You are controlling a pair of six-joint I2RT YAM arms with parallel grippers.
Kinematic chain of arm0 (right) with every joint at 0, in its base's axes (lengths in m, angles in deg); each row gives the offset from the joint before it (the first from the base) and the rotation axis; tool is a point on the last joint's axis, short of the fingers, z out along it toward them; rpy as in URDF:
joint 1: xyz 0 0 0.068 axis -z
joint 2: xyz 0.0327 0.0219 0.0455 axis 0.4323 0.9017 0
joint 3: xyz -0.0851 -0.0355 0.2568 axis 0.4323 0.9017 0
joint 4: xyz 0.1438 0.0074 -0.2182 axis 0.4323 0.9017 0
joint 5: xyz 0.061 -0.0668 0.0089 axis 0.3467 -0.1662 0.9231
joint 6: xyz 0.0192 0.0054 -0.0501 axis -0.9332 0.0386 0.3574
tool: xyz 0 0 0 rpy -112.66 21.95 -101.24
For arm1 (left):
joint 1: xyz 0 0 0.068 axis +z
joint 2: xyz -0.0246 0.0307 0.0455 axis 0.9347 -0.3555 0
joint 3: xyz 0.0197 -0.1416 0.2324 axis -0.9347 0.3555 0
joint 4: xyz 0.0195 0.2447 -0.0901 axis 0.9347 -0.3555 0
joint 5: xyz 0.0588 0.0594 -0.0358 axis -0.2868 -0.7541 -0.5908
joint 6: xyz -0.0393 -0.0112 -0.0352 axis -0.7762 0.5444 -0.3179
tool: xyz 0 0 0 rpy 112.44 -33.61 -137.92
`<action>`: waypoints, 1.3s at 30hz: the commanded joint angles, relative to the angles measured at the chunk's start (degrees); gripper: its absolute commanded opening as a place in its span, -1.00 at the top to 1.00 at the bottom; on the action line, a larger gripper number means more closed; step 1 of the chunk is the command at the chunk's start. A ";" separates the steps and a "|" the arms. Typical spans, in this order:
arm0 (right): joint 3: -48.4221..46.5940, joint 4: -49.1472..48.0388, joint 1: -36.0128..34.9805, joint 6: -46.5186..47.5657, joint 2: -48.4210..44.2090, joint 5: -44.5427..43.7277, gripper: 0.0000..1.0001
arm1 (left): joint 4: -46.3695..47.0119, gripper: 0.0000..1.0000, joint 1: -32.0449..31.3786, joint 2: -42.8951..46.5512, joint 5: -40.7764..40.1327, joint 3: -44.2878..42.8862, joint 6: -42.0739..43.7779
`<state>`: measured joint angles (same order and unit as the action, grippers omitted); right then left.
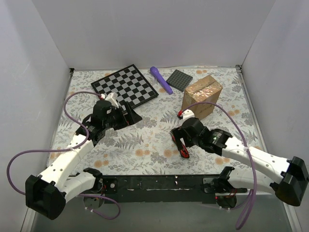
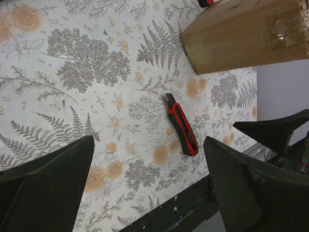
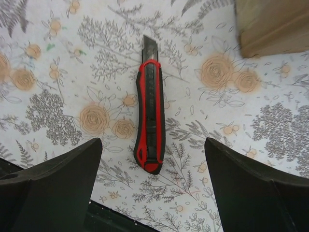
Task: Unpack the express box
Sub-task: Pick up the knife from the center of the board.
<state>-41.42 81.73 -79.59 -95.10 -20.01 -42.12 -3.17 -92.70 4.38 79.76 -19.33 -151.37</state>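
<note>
A fern-printed tablecloth [image 1: 145, 145] is enclosed by white walls on three sides. The right gripper [image 1: 182, 141] is held wide open above a red utility knife [image 3: 149, 121], which is framed between its fingers. The express box [image 1: 202, 96], taped shut, is seen just beyond it. The left gripper [image 1: 129, 112] is spread open and empty at the chessboard's [image 1: 124, 86] near edge.

White walls [image 1: 145, 29], floral-patterned tabletop [image 1: 145, 142], black front rail [image 1: 159, 183], even light

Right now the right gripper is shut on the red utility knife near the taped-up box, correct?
No: the right gripper is open over the red utility knife, which lies on the table near the taped-up express box. The right wrist view shows it.
</note>
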 commanded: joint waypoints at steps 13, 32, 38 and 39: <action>3.24 -5.09 -1.04 -4.38 17.46 3.08 -0.68 | 1.96 -0.96 -1.61 9.64 4.78 10.88 -5.25; 11.51 -11.16 -1.39 -7.63 16.16 5.38 0.55 | 8.02 -0.96 -2.22 6.74 11.02 11.94 -7.01; 6.87 -6.96 -4.82 -6.23 9.74 1.07 0.97 | 11.27 -0.96 -2.93 6.39 9.62 12.99 -10.87; 5.63 -5.64 -5.52 -6.40 9.56 -0.06 0.97 | 12.23 -0.96 -3.10 6.65 9.79 13.34 -11.23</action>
<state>-30.86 72.93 -82.91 -101.70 -7.27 -38.34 5.51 -95.15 10.44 89.88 -7.29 -159.59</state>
